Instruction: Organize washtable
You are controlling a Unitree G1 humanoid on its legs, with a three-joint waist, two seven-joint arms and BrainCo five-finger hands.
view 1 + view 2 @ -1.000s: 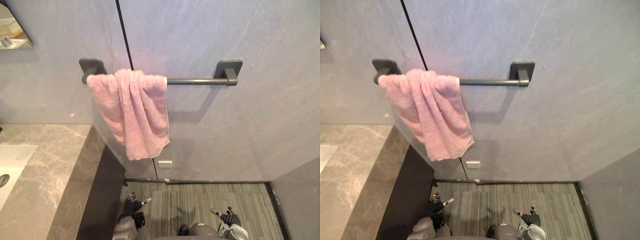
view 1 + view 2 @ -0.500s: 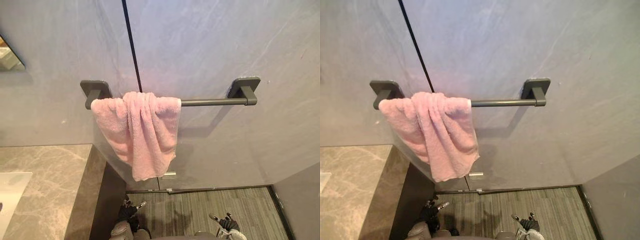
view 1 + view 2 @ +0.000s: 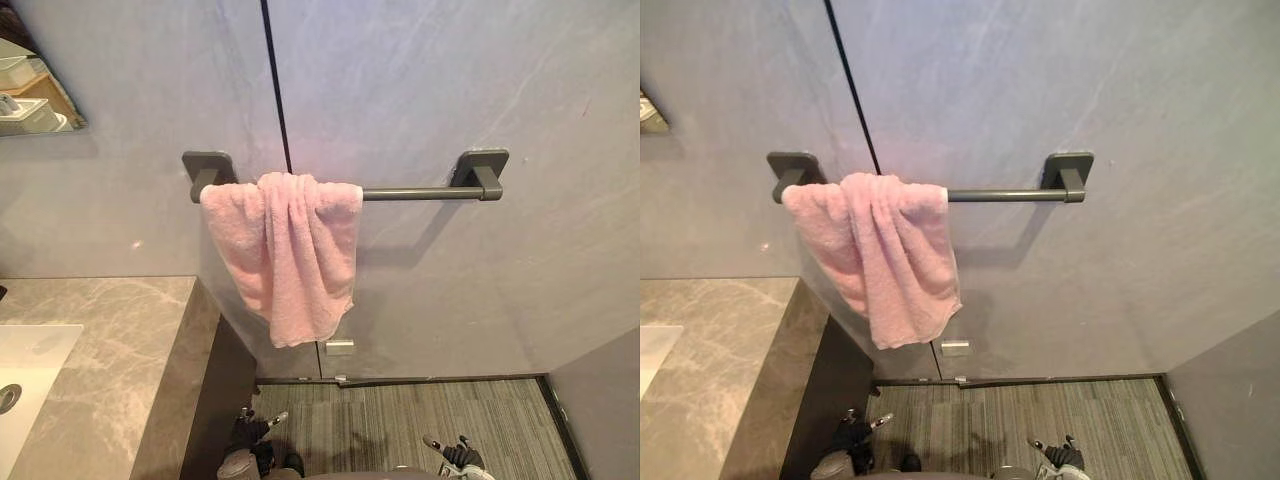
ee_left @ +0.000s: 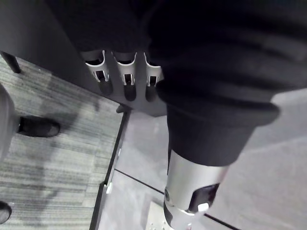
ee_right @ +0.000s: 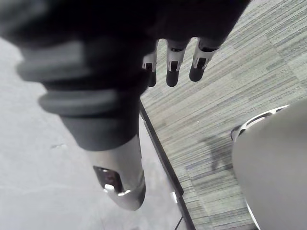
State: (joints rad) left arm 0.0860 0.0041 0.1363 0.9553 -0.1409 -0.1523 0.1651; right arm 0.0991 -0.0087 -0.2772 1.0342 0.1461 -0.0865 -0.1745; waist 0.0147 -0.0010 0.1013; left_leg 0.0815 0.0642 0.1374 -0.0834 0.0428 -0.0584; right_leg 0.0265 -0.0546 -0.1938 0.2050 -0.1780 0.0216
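Standing higher than the robot's left hand (image 3: 256,432) and off to its left, the grey marbled washtable (image 3: 115,350) carries a white sink (image 3: 30,360) set into its top, and its dark side panel (image 3: 215,400) drops to the floor just beside that hand. Above both hands, a pink towel (image 3: 290,250) hangs bunched over the left end of a dark rail (image 3: 420,192) fixed to the grey wall (image 3: 500,80), its folds falling unevenly and its lower edge well clear of the hands. A corner of a mirror (image 3: 35,90) shows on the wall above the washtable.

Both arms hang low with the hands pointing down over the striped grey floor (image 3: 400,420), well apart from each other and from the towel. The left hand is relaxed, its fingers (image 4: 125,79) straight in a row against the dark panel and its thumb held out to the side, with nothing in its grasp. The right hand (image 3: 458,456) is likewise released and empty, fingers (image 5: 173,67) extended toward the floor. A small pale plate (image 3: 339,347) sits low on the wall between the hands and the towel.
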